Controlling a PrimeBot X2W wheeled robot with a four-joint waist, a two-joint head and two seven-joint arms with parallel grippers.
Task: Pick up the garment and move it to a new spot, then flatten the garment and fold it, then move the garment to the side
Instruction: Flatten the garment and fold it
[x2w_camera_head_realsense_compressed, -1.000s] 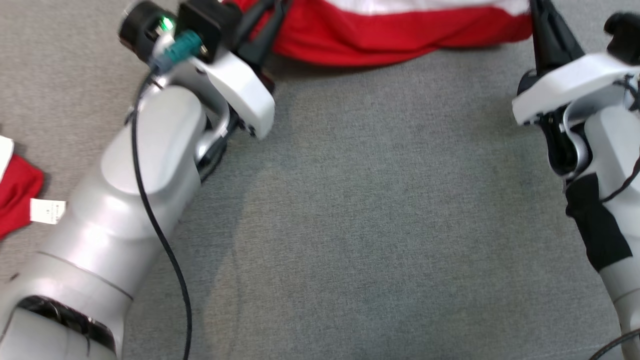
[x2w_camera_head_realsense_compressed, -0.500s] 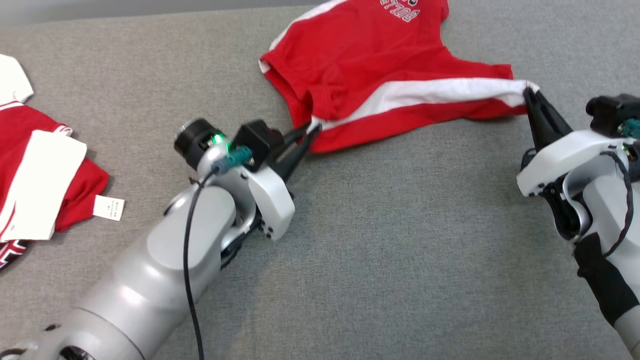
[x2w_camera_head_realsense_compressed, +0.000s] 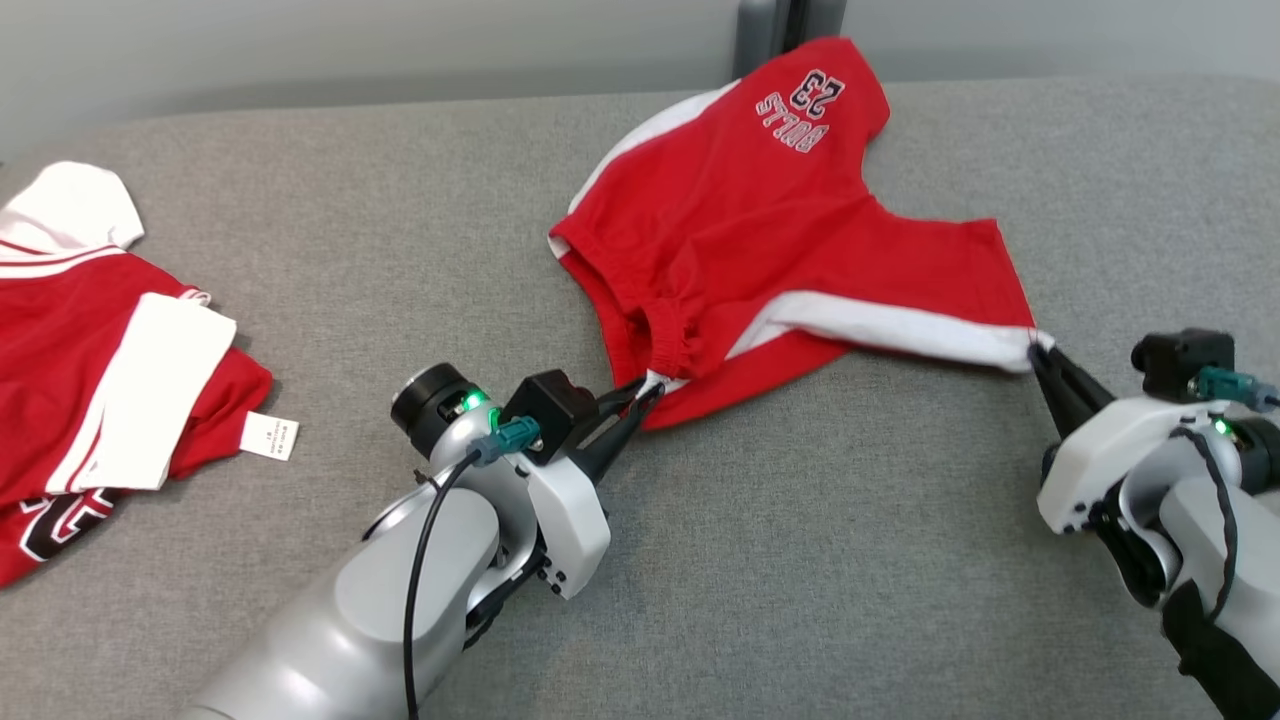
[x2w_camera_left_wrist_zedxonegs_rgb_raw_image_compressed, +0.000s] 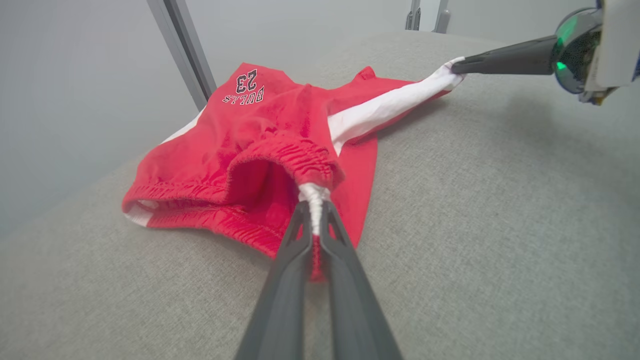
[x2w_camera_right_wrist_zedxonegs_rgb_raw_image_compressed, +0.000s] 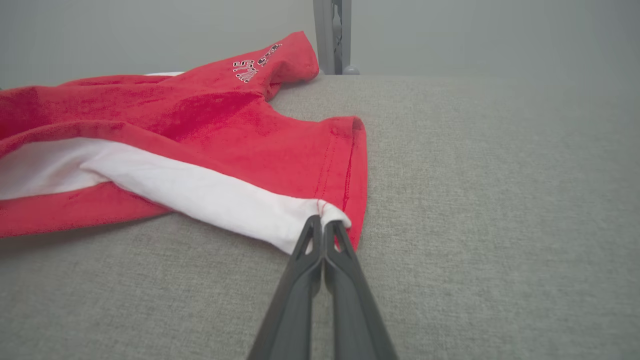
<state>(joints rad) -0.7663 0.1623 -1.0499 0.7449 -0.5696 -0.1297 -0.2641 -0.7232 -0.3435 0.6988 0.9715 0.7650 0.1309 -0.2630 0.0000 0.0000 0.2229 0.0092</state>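
Note:
The garment is a pair of red shorts with white side stripes and "BULLS 23" print, lying rumpled at the middle and back of the grey surface. My left gripper is shut on the white end of its elastic waistband. At the right, my right gripper is shut on the white corner of a leg hem. That white stripe runs slack between the two grips. The far leg with the print reaches the surface's back edge.
A second pile of red and white clothes with a white label lies at the left edge. A grey metal post stands behind the surface's back edge. Bare grey fabric spreads between my two arms.
The head camera has tilted up, so the shorts and back wall come into full view. Both grippers have stayed shut on the shorts, holding the same two ends.

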